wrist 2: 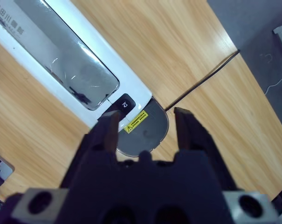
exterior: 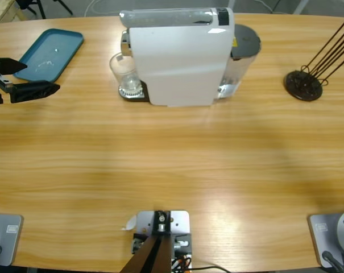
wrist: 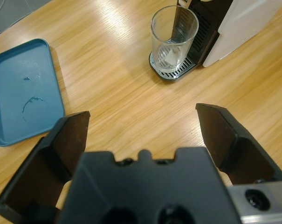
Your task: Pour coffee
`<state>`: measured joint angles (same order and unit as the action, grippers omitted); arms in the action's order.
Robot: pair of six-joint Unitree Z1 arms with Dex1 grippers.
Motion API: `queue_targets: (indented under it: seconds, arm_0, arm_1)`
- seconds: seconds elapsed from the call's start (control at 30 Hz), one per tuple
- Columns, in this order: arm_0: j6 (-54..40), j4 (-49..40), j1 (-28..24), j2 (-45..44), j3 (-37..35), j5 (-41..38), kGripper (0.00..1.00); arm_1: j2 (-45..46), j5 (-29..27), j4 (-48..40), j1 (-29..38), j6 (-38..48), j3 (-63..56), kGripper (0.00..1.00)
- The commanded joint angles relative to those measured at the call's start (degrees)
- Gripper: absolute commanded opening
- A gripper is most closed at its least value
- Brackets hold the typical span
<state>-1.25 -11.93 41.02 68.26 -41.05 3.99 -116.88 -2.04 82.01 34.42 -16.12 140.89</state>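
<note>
A glass (wrist: 174,39) is set on the coffee machine's (exterior: 177,57) drip tray to catch coffee. The left gripper (wrist: 143,123) is spread wide, empty; the right gripper (wrist 2: 145,123), part-open and empty, is held above the machine's button (wrist 2: 125,104).

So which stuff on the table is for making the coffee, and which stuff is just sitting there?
For the coffee:
- white coffee machine
- glass with ice in it on the machine's drip tray
- left gripper, jaws open, pointing at the glass
- right gripper, above the machine's top

Just sitting there:
- blue tray
- black wire stand
</note>
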Motion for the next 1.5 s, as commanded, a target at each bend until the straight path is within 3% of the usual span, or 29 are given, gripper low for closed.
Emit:
queue_targets:
  seconds: [0.03,0.67,1.5]
  arm_0:
    - [0.4,0.9,-0.4,2.1,1.8,0.3,1.0]
    - [0.4,0.9,-0.4,2.6,1.8,0.1,1.0]
    - [0.4,1.1,-0.4,3.1,1.8,-0.3,1.0]
  arm_1:
    - [-2.8,-0.1,1.0,0.5,0.7,-0.4,0.0]
    - [-6.6,3.4,0.5,0.5,1.7,-3.7,0.0]
    - [-2.6,3.0,-3.9,1.4,4.2,-14.2,0.0]
